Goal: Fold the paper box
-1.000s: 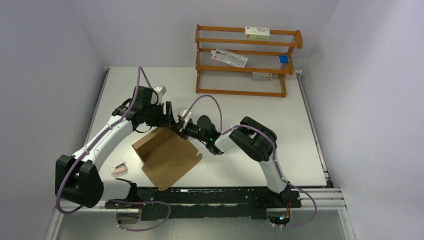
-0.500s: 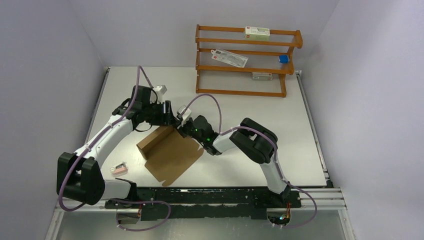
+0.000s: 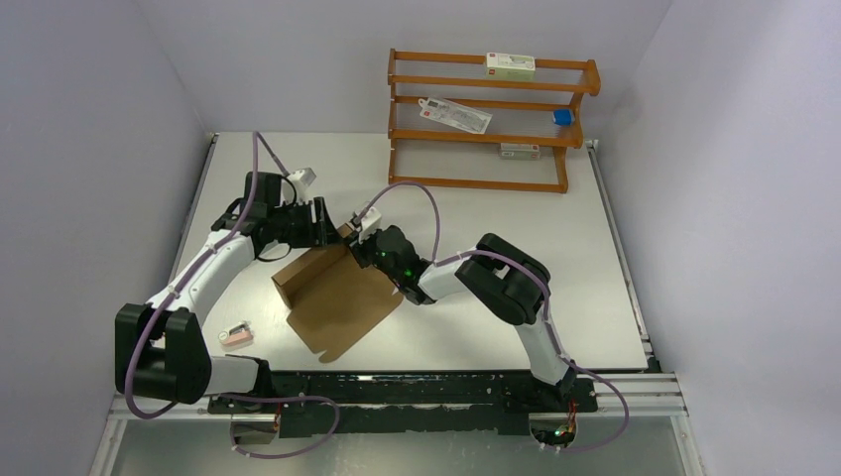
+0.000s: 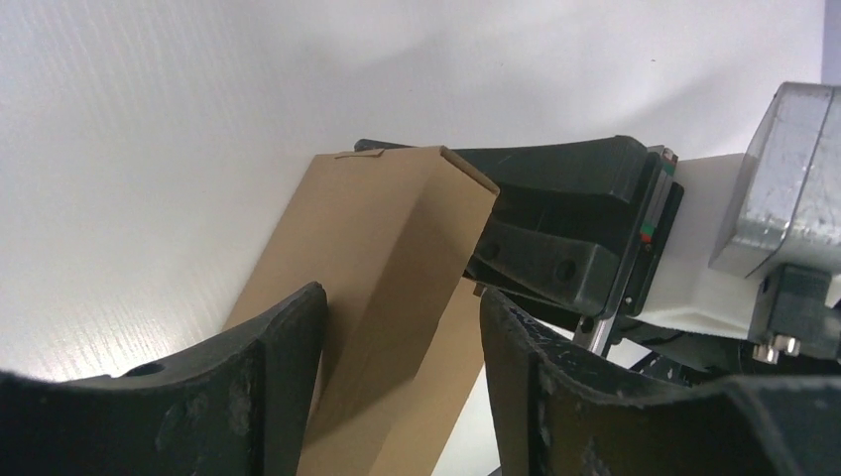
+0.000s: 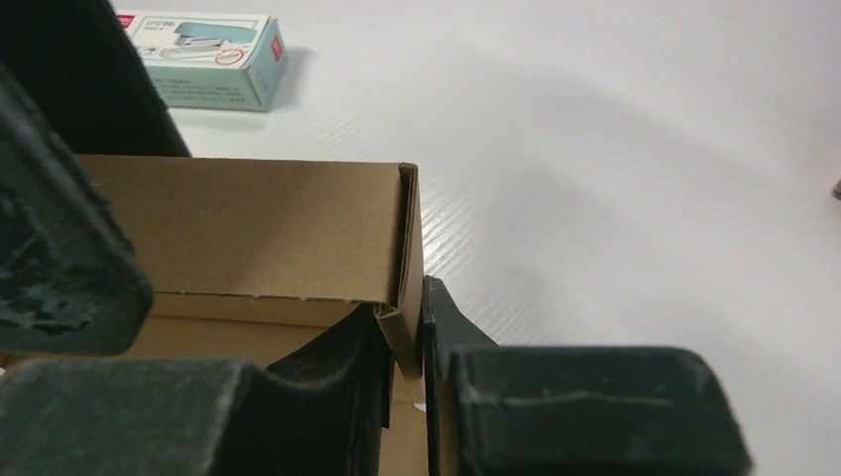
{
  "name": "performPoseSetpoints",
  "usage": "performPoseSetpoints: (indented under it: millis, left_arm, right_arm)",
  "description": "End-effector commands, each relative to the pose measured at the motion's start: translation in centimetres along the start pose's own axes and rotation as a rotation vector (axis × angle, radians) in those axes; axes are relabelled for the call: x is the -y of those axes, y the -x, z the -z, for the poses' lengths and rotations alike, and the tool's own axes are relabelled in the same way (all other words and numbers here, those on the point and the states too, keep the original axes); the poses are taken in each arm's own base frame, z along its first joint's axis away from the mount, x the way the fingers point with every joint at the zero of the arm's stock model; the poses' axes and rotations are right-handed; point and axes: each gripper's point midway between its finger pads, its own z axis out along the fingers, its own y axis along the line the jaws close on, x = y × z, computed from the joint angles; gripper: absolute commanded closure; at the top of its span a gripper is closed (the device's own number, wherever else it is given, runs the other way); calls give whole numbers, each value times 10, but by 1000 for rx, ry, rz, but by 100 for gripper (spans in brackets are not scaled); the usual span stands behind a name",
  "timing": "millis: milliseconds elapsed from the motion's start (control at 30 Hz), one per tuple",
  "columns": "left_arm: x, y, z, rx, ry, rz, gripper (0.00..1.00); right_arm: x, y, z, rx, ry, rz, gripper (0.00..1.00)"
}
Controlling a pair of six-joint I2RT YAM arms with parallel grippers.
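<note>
Pinching the box's (image 5: pixel 248 228) upright wall near its corner, the right gripper (image 5: pixel 405 342) is closed thin on the cardboard. The left gripper (image 4: pixel 397 307) stands wide, its fingers (image 4: pixel 288 367) straddling that raised wall's end. The box lies partly folded on the table (image 3: pixel 565 228), left of centre. Both arms stretch low, meeting at the box's far corner.
</note>
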Motion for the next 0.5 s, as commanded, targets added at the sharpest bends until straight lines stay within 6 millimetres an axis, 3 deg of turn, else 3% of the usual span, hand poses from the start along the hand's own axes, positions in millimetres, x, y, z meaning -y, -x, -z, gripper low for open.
performPoseSetpoints:
  millis: [0,300,467]
  left_arm:
    - [10,-21,1,-76,-97,70,37]
    - [41,-25,9,-91,-271,99,37]
    - [46,-30,9,-100,-313,119,39]
  right_arm:
    - [35,-14,4,-66,-169,-19,84]
    - [52,-18,5,-90,-290,-40,83]
    - [56,-21,5,-108,-317,-43,83]
